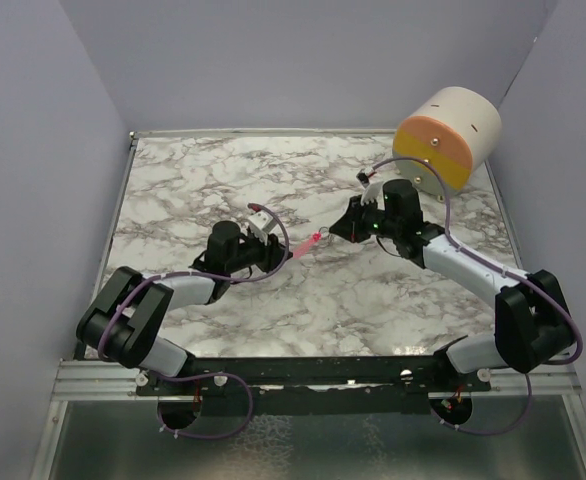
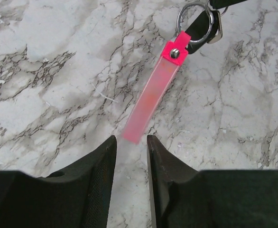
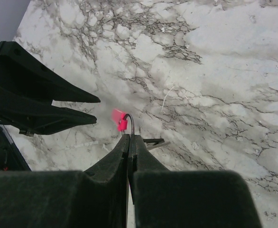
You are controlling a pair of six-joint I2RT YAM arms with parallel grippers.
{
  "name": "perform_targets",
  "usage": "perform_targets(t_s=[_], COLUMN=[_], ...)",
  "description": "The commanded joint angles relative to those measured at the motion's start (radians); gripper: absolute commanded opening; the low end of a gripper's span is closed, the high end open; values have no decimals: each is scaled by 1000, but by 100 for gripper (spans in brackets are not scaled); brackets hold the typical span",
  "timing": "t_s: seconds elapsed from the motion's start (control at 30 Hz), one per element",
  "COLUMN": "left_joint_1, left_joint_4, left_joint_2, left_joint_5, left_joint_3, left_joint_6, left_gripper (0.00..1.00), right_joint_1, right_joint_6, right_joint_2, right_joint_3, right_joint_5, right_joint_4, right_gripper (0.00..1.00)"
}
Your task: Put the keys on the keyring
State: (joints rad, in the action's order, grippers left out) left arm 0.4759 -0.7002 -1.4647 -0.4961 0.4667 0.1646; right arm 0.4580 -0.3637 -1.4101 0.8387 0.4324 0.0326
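The slim bright pink strip tag with a thin metal ring at one end, the keyring [image 2: 151,92], sits mid-desk between the two arms. Its ring end points right and slightly far, its free end left and near, over the white-and-grey marbled desk [image 1: 223,180]. The left fingers [image 2: 101,161] stand apart. The strip's free end is just ahead of their tips, not between them, so nothing is gripped there. The right fingers [image 3: 115,161] are pressed together, with the metal ring [image 2: 179,21] and the tiny dark key with a thin silvery shaft [image 3: 153,141] right at their tips. I cannot tell which of the two they pinch, or whether the key is already threaded on the ring.

Judging from this, the step in hand is working the key onto the ring while the strip is steadied. To do it well, the left fingers should close on the flat faces of the strip near its free end and hold it in line with the ring, without tugging. The right fingers can then turn the key along the ring's coil. Keep both tips low and slow, since the key is small enough to slip out unnoticed. A beige and orange cylinder [image 1: 451,135] stands at the far right, well apart
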Motion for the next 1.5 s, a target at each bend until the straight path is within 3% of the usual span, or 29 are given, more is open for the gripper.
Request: perform_targets(t_s=[0.0, 0.3, 0.6, 0.8, 1.07, 1.2, 1.27, 1.47], left_joint_1=[-8, 9, 154, 250, 321, 365, 390, 466], left_joint_4=[-9, -80, -198, -406, -786, -1033, -1060, -1062], left_joint_2=[2, 139, 257, 152, -83, -240, -304, -389], left_joint_5=[28, 126, 430, 603, 667, 707, 731, 782], left_joint_3=[-16, -94, -159, -170, -173, -169, -148, -78], left_joint_6=[-8, -24, -137, -229, -352, -422, -452, -550], left_gripper=[36, 38, 38, 39, 41, 47, 52, 52], right_joint_1=[-4, -4, -4, -4, -4, -4, -4, -4], right_joint_6=[-6, -20, -53, -66, -83, -93, -96, -96], right_joint_2=[-12, -23, -34, -23, -18, -18, -17, -4], right_joint_3=[44, 72, 104, 124, 135, 134, 133, 125], right_joint_5=[-39, -44, 6, 14, 39, 58, 61, 56], right_joint_4=[-50, -75, -72, -80, -78, -73, -74, -76], right_gripper=[1, 1, 1, 1, 1, 1, 1, 1])
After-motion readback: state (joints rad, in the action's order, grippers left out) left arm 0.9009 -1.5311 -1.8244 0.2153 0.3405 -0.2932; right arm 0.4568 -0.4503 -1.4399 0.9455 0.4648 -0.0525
